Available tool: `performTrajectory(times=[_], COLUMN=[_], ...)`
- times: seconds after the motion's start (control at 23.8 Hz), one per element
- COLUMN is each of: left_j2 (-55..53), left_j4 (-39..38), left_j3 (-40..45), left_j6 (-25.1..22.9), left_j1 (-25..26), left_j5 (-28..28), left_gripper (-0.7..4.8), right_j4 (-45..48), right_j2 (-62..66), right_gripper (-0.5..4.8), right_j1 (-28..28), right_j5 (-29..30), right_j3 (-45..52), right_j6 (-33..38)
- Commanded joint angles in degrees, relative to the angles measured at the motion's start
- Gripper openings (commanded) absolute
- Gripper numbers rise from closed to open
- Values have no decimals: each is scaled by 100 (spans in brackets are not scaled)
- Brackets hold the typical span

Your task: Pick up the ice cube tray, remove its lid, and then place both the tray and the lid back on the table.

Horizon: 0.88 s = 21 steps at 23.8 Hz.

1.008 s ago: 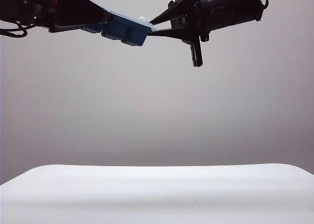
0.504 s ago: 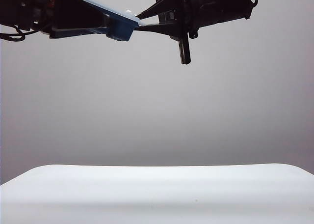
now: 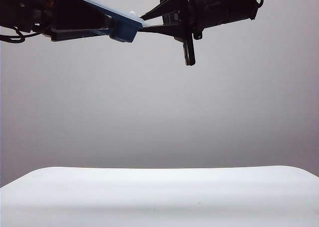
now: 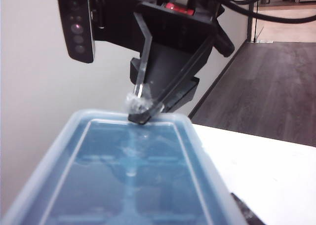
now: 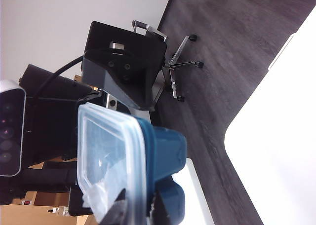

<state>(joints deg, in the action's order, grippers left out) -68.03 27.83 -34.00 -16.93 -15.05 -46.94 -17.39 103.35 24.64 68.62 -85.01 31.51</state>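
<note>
The table [image 3: 159,194] is lying wide and white across the bottom of the exterior view, with both arms hanging well above it near the top edge. The left gripper [image 3: 112,25] is reaching in from the left side, its jaws spread wide and clamped along the sides of the ice cube tray [image 3: 124,33], which is sitting tilted in the air with its far end tipped down. The tray is showing dark blue from below, and in the left wrist view its square compartments are showing through the cover. The lid [image 3: 107,10] is still sitting on top of the tray, frosted and thin, its rim overhanging the blue body [image 5: 165,151] as the right wrist view shows [image 5: 106,156]. The right gripper [image 3: 144,22] is coming in from the right, its slim fingers [image 4: 148,114] drawn together and pinching the end edge of the lid [image 4: 133,185] where a small crumpled clear tab [image 4: 138,102] is sticking up.
</note>
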Motion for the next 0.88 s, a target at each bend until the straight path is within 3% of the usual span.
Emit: performTrajectory(times=[0.04,0.13,0.25,0.46,0.5,0.55,0.59,0.88], left_j2=[22,22,22,20,22,20,20,20], left_j4=[262,315,302,304,306,306,306,306], left_j3=[-4,-7,-4,-4,-7,-7,-7,-4], left_j6=[9,55,50,48,46,46,46,44], left_j1=[-2,-2,-2,-2,-2,-2,-2,-2], left_j5=[-44,-20,-26,-24,-24,-24,-28,-28], left_gripper=[479,461,375,361,342,274,257,232], right_j4=[48,50,55,55,57,59,59,66], right_j2=[-33,-33,-33,-33,-33,-33,-33,-33], right_gripper=[-8,-8,-8,-8,-8,-8,-8,-8], right_j1=[11,11,11,11,11,11,11,11], right_j5=[79,76,76,76,76,76,76,85], right_j3=[-17,-17,-17,-17,-17,-17,-17,-17], right_j6=[0,0,0,0,0,2,2,46])
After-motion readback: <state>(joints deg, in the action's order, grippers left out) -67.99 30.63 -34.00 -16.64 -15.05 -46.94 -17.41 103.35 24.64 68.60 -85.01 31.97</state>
